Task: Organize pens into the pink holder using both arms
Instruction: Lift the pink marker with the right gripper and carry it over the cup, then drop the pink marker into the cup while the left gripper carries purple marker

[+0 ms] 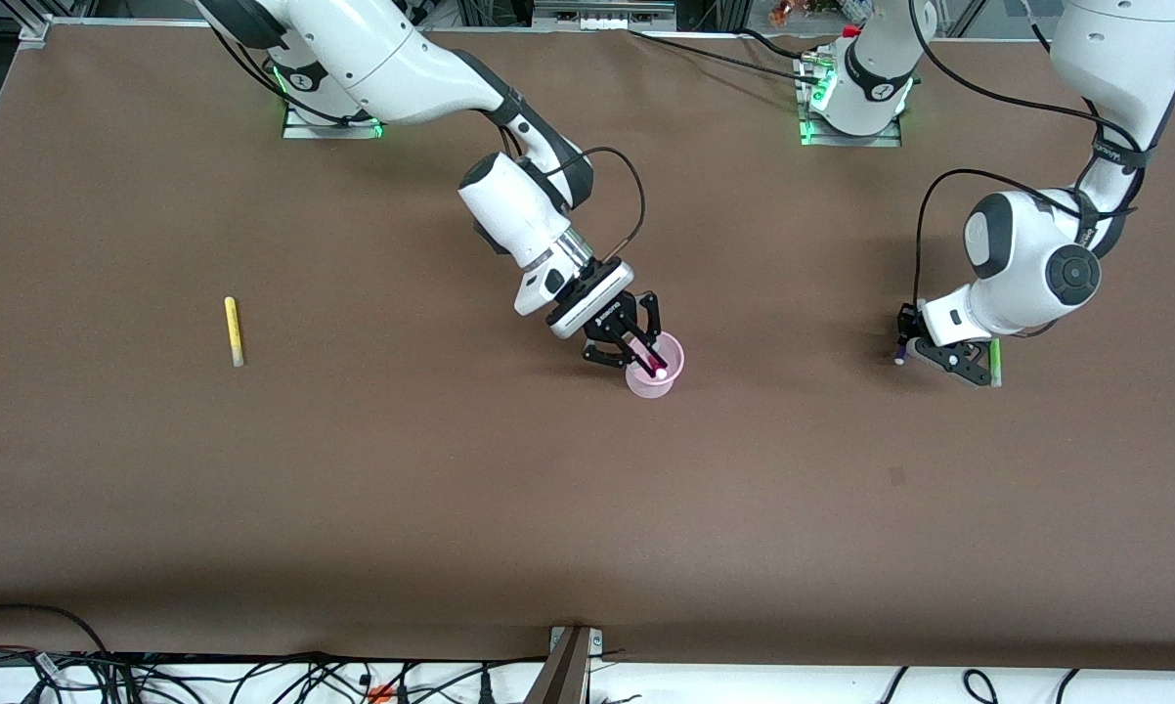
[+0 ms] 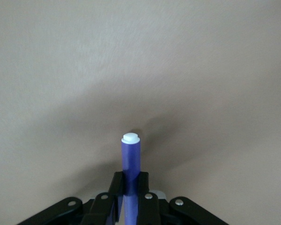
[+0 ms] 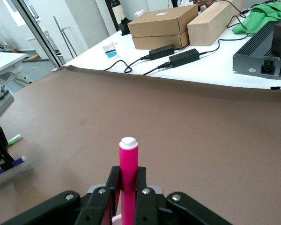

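Observation:
My right gripper (image 1: 636, 342) is shut on the magenta pen (image 1: 651, 360) and holds it tilted, its lower end in the mouth of the pink holder (image 1: 668, 383) at mid-table. The right wrist view shows that pen (image 3: 128, 164) between the fingers and a bit of the holder's rim (image 3: 116, 219). My left gripper (image 1: 925, 350) is low over the table at the left arm's end, shut on the dark purple pen (image 1: 900, 350), which also shows in the left wrist view (image 2: 130, 159). The green pen (image 1: 994, 364) lies beside it. The yellow pen (image 1: 234, 330) lies on the right arm's side of the table.
Cables (image 1: 255, 675) and a metal bracket (image 1: 570, 655) run along the table's front edge. In the right wrist view, cardboard boxes (image 3: 164, 23), power bricks (image 3: 178, 54) and a black unit (image 3: 262, 51) sit on a white bench off that edge.

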Robot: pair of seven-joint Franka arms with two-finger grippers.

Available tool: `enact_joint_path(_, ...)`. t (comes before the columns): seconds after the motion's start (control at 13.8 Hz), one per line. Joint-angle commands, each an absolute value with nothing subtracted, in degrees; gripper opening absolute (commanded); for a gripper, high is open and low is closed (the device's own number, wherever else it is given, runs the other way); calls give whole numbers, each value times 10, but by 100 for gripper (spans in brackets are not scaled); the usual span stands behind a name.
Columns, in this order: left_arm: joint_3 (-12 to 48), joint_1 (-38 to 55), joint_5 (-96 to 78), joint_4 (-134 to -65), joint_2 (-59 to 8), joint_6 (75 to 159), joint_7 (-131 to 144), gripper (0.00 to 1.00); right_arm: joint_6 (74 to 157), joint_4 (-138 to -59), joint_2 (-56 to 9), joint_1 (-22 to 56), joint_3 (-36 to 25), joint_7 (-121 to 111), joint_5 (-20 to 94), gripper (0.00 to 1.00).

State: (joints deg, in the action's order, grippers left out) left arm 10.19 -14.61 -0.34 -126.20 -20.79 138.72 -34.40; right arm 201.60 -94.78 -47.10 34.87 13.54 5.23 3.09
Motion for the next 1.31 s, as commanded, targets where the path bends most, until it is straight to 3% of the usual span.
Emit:
enact_joint_path(0.0, 135, -150, -35, -1159, -206, 1264, -374, 0, 2021, -919, -494, 363, 127, 44, 33, 0)
enact_joint_path(0.15, 139, -144, -75, -1122, -209, 1223, -374, 0, 2021, -919, -502, 367, 124, 45, 35, 0)
enact_joint_path(0.44, 159, -151, -174, -1114, -209, 1202, -466, 0, 2021, -919, -504, 374, 124, 45, 39, 1)
enact_joint_path(0.51, 159, -151, -219, -1110, -212, 1186, -521, 0, 2021, -919, -504, 374, 123, 46, 39, 20)
enact_joint_path(0.58, 159, -150, -255, -1091, -222, 1161, -567, 0, 2021, -919, -504, 373, 124, 46, 39, 71)
enact_joint_path(0.65, 159, -148, -277, -1073, -233, 1128, -590, 0, 2021, -919, -500, 374, 121, 45, 36, 100)
enact_joint_path(0.87, 159, -149, -350, -1021, -277, 1034, -654, 0, 2021, -907, -493, 374, 117, 45, 38, 100)
enact_joint_path(1.23, 160, -173, -456, -1008, -316, 994, -883, 0, 1992, -905, -456, 357, 118, 49, 45, 100)
